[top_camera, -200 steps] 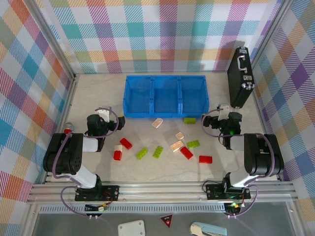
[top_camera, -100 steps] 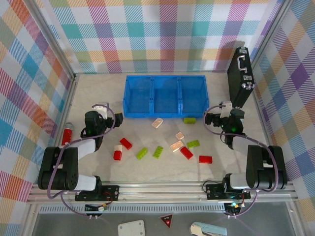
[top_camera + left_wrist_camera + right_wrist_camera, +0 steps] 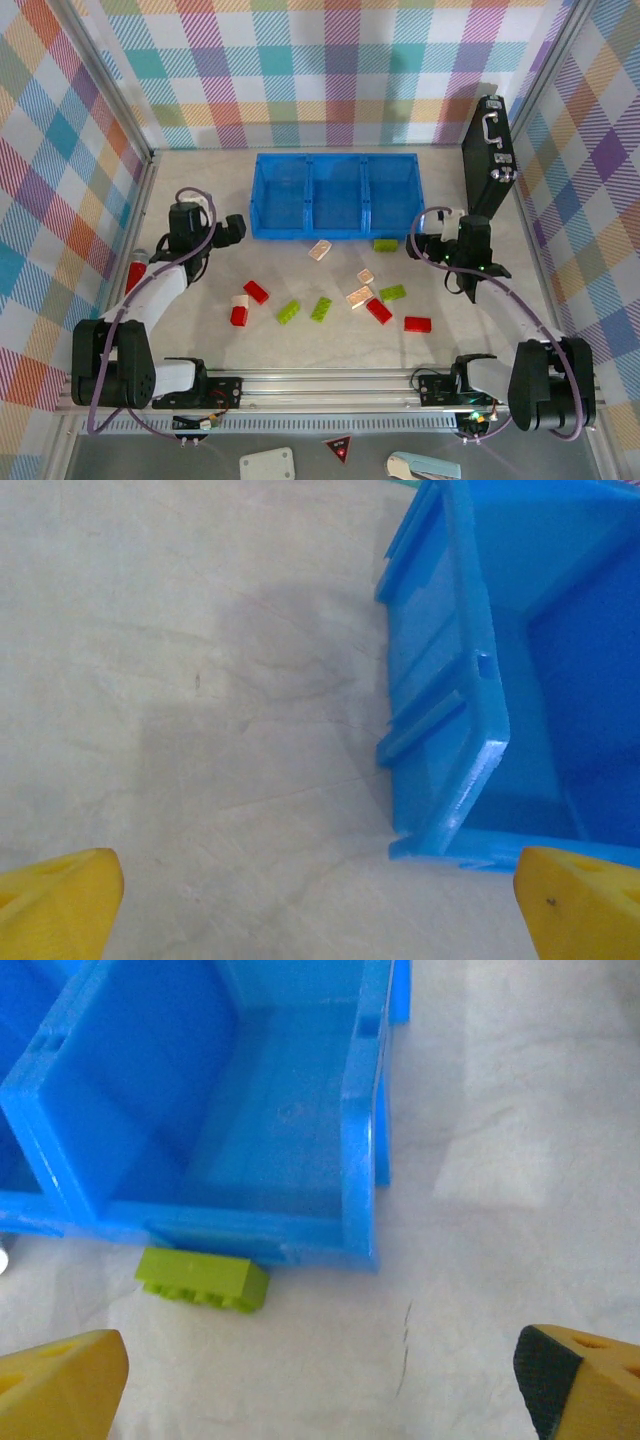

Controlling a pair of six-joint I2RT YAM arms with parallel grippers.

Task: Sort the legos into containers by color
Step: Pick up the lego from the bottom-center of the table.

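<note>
The blue bin [image 3: 335,233] is the big item here: one long bright-blue plastic tub split into three oblong compartments in a row, sitting toward the far side of the table, roughly centred. The legos [image 3: 322,308] are little studded bricks in red, lime green and beige, all lying loose on the table on the near side of the bin, scattered between the two arms. One beige brick [image 3: 320,250] and one lime brick [image 3: 385,244] are closest to the bin's front wall, and a red one [image 3: 417,324] is the nearest to the arm bases. The left gripper [image 3: 232,228] hovers by the bin's left end and the right gripper [image 3: 416,245] is off its right front corner. Both have their yellow fingertips spread wide with nothing between them. The overhead view gives the whole layout, but the wrist cams add close detail. The left one looks down at a slant on the bin's left corner [image 3: 470,730] and bare tabletop, fingertips [image 3: 55,905] at the frame's bottom corners. The right one looks into the right-hand compartment and shows that lime brick [image 3: 203,1278] tucked right up against the front wall; I can't tell if it actually touches. The tabletop [image 3: 200,185] is pale, mottled beige, boxed in by pastel plaid walls [image 3: 330,70]. There's also a black case [image 3: 488,160] with a metal handle standing against the right wall and a red cylinder [image 3: 134,275] by the left wall.
</note>
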